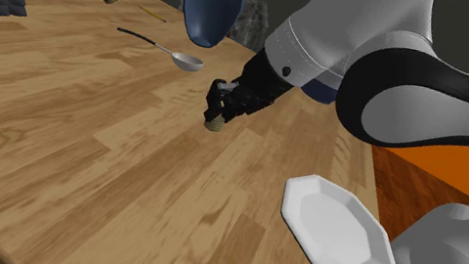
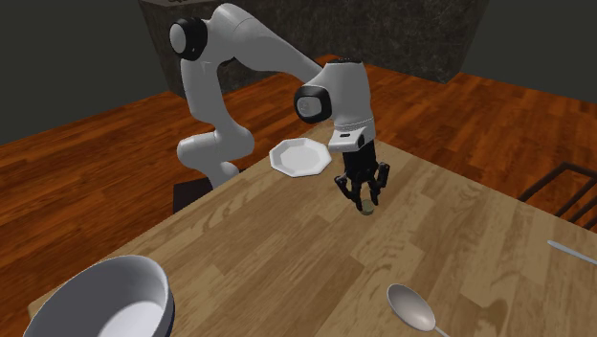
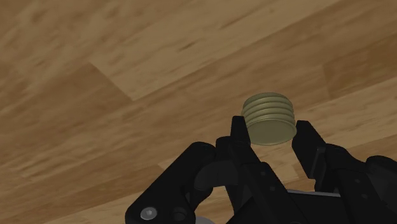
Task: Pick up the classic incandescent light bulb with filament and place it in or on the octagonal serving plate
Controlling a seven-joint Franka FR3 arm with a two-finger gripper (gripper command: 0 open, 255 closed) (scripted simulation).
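I have the gripper clenched on the light bulb, its 2 fingers pressing just behind the ribbed screw base, which points down at the table; I cannot tell whether it is clear of the wood; the white octagonal plate lies well apart, at the table's edge by the stand; my worry is the hold, near the fingertips on a rounded body; a quick swing could slip it loose.
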